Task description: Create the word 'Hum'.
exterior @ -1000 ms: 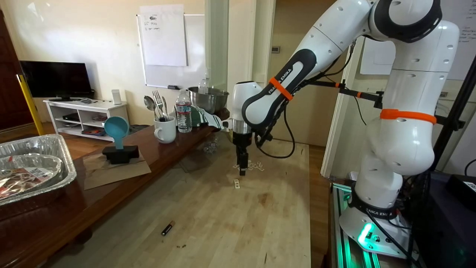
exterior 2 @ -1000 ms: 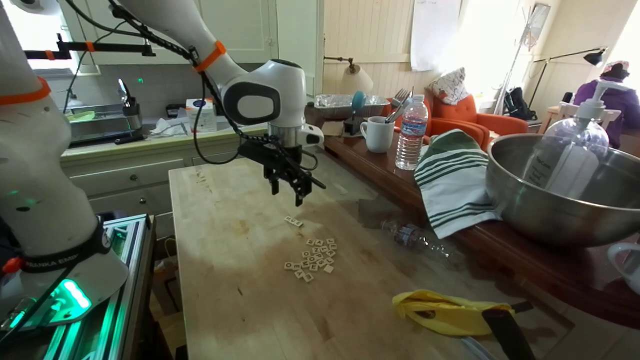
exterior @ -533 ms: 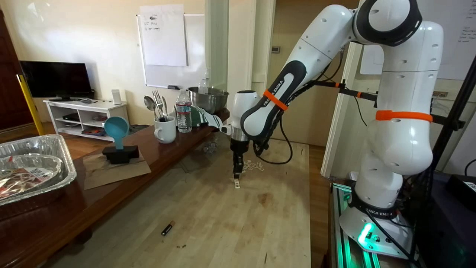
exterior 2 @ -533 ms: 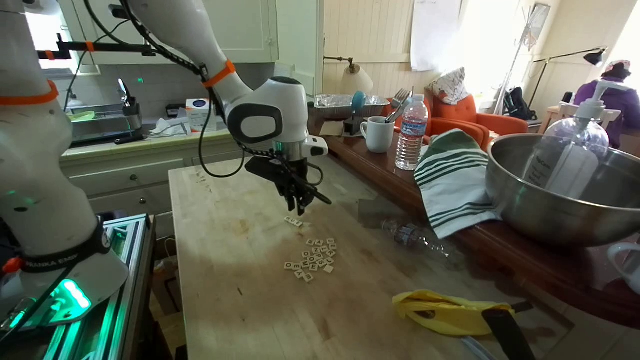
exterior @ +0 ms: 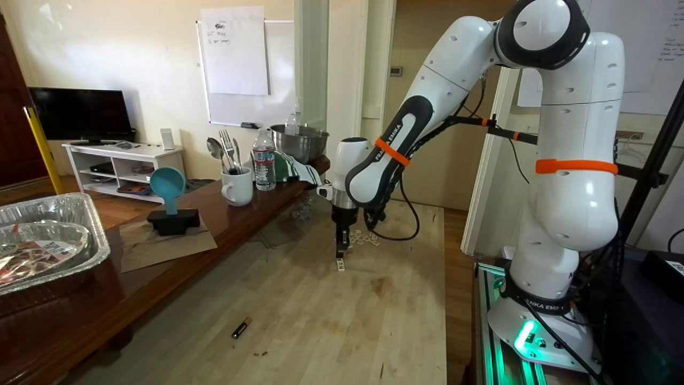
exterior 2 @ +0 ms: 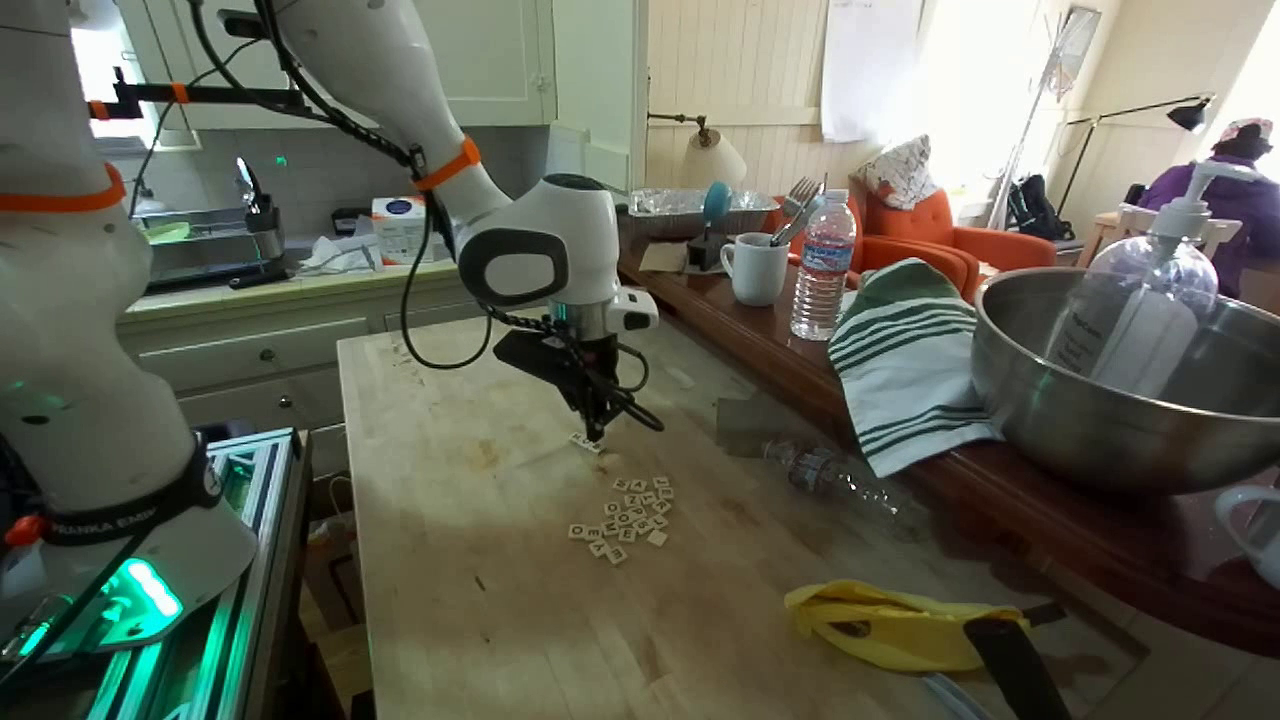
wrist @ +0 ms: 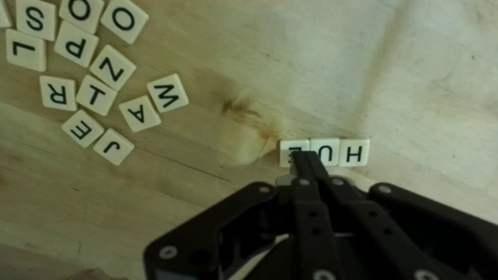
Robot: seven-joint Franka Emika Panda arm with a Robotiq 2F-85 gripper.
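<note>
A row of tiles [wrist: 328, 146], lettered H, U and E and set edge to edge, is laid flat on the table [exterior: 320, 331]. Over the row, toward its E end, the end effector [wrist: 305, 154] is held point down, its fingers clenched against each other; part of the E and a corner of the U are hidden behind them, and whether the row is touched cannot be told. Past the E end of the row, loose tiles [exterior 2: 625, 518] are strewn in a cluster, divided from it by bare wood; in the wrist view the nearest of these to the row is marked with an M or a W, which being unclear. Beyond the H end of the row, free wood is seen, and farther along, toward a raised wooden ledge [exterior: 230, 219], a battery [exterior: 241, 328] is laid well apart from the row. By that ledge the table is bounded on one side of the row, and a clear bottle [exterior 2: 815, 470] is seen lying near the ledge. On the row's opposite side, a broad bare strip is shown up to the table edge facing the arm base [exterior: 550, 319].
</note>
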